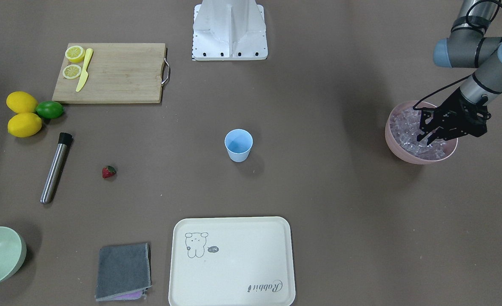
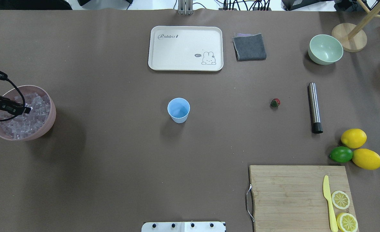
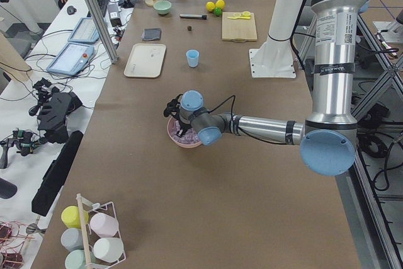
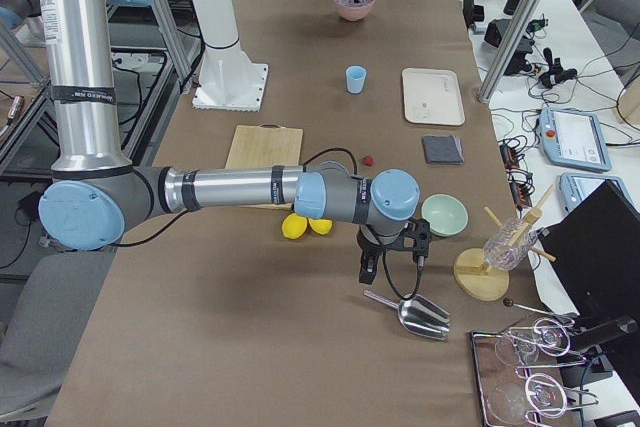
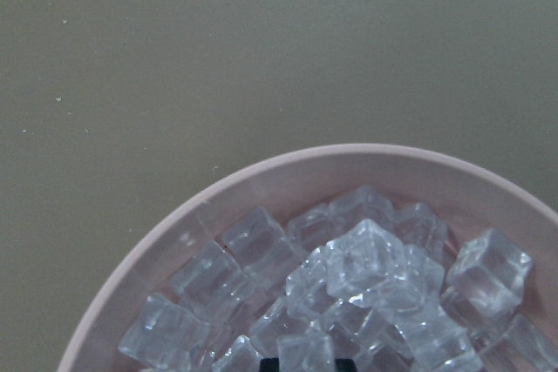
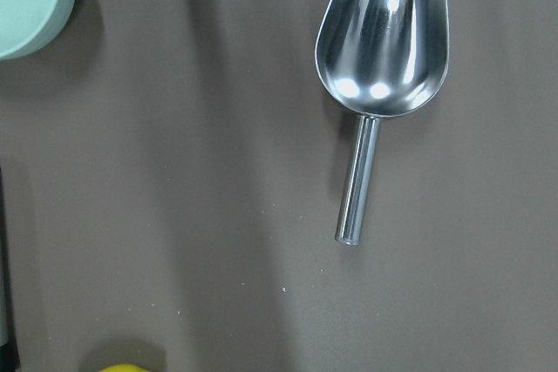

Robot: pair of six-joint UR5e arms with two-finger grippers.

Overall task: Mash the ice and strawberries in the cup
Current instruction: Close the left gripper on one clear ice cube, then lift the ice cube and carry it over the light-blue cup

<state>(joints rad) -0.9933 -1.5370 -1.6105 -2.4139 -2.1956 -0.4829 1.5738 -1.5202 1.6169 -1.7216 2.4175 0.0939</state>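
Ice [image 1: 404,125] is being picked from bowl [image 1: 404,156] by left gripper [image 1: 426,136], jaws closed on a cube; next, a cube must be carried to cup [image 1: 238,145].

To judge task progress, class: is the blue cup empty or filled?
Empty. The cup stands upright, and the overhead view shows only its bare blue inside.

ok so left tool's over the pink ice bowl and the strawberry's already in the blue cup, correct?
No. The left tool is over the pink bowl of ice, but the strawberry lies on the table, apart from the cup, which is empty. The exterior front-facing view shows it.
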